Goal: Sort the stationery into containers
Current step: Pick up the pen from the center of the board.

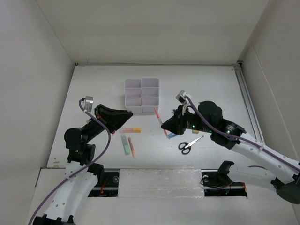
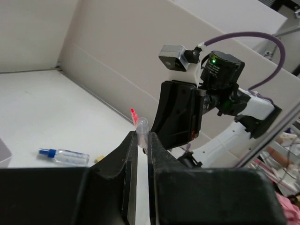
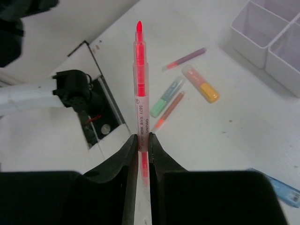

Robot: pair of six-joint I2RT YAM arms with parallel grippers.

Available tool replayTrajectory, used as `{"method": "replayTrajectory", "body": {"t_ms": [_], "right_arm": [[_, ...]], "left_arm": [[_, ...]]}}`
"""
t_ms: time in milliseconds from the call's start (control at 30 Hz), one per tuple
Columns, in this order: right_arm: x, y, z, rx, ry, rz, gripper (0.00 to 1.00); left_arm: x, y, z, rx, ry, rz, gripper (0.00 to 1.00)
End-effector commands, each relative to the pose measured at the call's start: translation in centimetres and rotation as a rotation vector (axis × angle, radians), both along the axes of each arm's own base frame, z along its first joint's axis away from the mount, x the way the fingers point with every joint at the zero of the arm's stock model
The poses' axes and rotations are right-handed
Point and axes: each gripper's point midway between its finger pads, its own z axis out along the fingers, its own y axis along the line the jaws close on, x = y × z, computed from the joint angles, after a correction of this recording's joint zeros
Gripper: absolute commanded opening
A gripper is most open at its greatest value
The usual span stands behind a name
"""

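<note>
My right gripper (image 1: 165, 125) (image 3: 142, 138) is shut on a red highlighter pen (image 3: 140, 79) (image 1: 159, 119), which it holds above the table with the bare tip pointing away. My left gripper (image 1: 130, 113) (image 2: 142, 136) is shut on a small clear cap (image 2: 142, 126) at its fingertips, just in front of the containers (image 1: 142, 95) (image 3: 262, 42). On the table lie an orange-yellow highlighter (image 1: 130, 130) (image 3: 201, 84), a green highlighter (image 1: 125, 145) (image 3: 166, 97), an orange pen (image 1: 131, 146) (image 3: 171, 110), a pink pen (image 3: 185, 58), black-handled scissors (image 1: 190, 144), a blue-capped bottle (image 2: 65, 156) (image 3: 281, 190) and a tan eraser (image 2: 98, 160).
White walls enclose the table on the left, back and right. A metal rail (image 1: 248, 103) runs along the right edge. The arm bases and a gap with cables (image 1: 108, 180) sit at the near edge.
</note>
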Motion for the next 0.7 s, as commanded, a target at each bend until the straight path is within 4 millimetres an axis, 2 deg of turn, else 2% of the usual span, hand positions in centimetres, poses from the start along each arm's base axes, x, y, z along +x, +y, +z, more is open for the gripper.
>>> {"method": "replayTrajectory", "body": {"t_ms": [0,167,333,467,633,667], "right_arm": [[-2.5,1.0,4.2,0.199,-0.004,0.062,0.0],[-4.2,2.3,4.1,0.216,-0.021,0.13,0.0],[-5.3,4.1,2.5,0.19,0.01,0.199,0.0],[-6.0,4.9,2.5,0.204,0.009,0.256,0.0],[-6.8,5.2,3.4,0.217,-0.008,0.286,0.0],[-7.0,5.5,3.0,0.208,0.0,0.295,0.0]], "left_arm": [[-3.0,-0.8,1.6,-0.037,-0.129,-0.149,0.0],[-2.9,-1.0,1.5,-0.068,-0.083,-0.191,0.0],[-2.7,-1.1,1.8,-0.074,-0.043,-0.198,0.0],[-2.4,-1.0,2.3,-0.075,-0.04,-0.186,0.0],[-2.1,-1.1,2.0,-0.073,-0.02,-0.186,0.0],[-2.0,-1.1,1.6,-0.071,-0.011,-0.185,0.0]]}}
